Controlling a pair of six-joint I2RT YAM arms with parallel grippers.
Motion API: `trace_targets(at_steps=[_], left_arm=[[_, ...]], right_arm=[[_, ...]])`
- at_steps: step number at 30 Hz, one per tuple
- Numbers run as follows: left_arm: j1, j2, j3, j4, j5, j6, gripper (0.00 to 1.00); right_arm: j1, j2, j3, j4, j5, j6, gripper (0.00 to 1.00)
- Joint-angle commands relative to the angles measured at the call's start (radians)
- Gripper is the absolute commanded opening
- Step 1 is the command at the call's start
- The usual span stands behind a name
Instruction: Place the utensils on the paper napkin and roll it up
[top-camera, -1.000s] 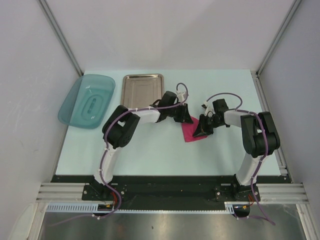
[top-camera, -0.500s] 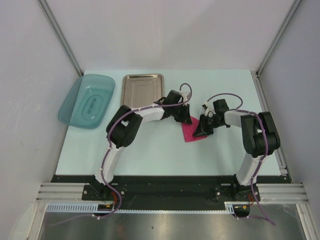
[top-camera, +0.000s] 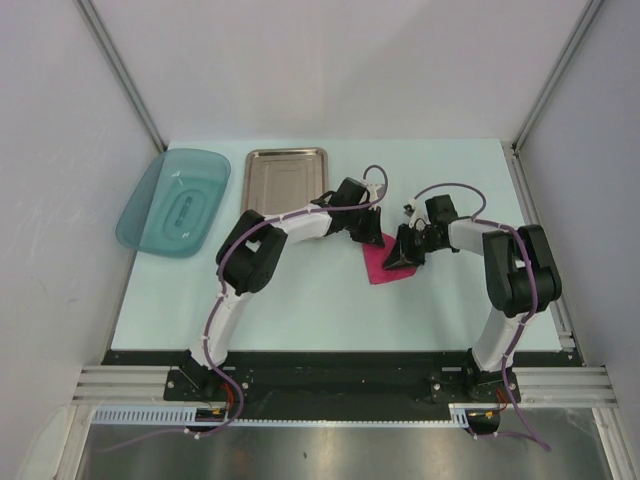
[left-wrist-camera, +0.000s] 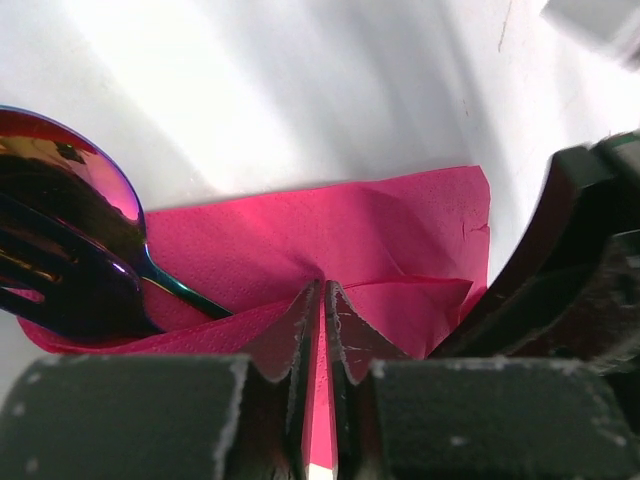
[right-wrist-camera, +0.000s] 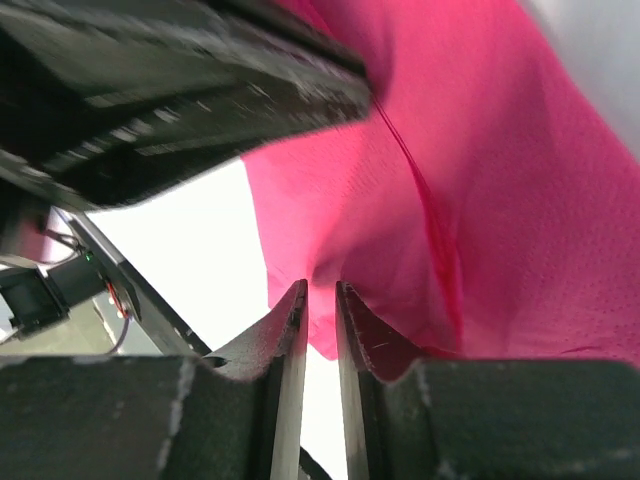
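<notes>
The magenta paper napkin (top-camera: 380, 264) lies folded mid-table between my two grippers. My left gripper (top-camera: 371, 238) sits at its far left edge. In the left wrist view that gripper (left-wrist-camera: 323, 292) is shut on a raised fold of the napkin (left-wrist-camera: 300, 235). The utensils lie tucked in the fold at the left: a spoon (left-wrist-camera: 75, 165) with a shiny red bowl and teal neck, over the dark purple fork (left-wrist-camera: 50, 285). My right gripper (top-camera: 401, 258) is at the napkin's right edge. Its jaws (right-wrist-camera: 320, 292) are over the napkin (right-wrist-camera: 480, 200), with a narrow gap between them.
A steel tray (top-camera: 287, 180) lies at the back, left of centre. A teal translucent dish (top-camera: 174, 201) overhangs the table's left edge. White walls enclose the table on three sides. The two grippers nearly touch over the napkin.
My left gripper has slid slightly right along the napkin's far edge and its jaws have closed in. The right gripper has shifted a little away from me. The napkin stays put.
</notes>
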Motion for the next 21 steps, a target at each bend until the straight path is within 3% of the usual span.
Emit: trace_targets(at_steps=[1,14,18,21], left_arm=[[-0.001,0.048,0.020,-0.071,-0.061,0.052,0.11],[0.003,0.038,0.020,-0.059,-0.030,0.049,0.11],[0.020,-0.028,-0.040,0.061,0.025,0.009,0.16],[0.026,-0.088,-0.051,0.110,0.041,-0.002,0.25]], right_arm=[[0.010,-0.052,0.057,0.062,0.048,0.033,0.22],[0.033,0.059,0.057,0.134,0.123,0.043,0.15],[0.033,0.086,0.032,0.139,0.174,0.035,0.08],[0.031,0.105,0.011,0.134,0.177,0.049,0.01]])
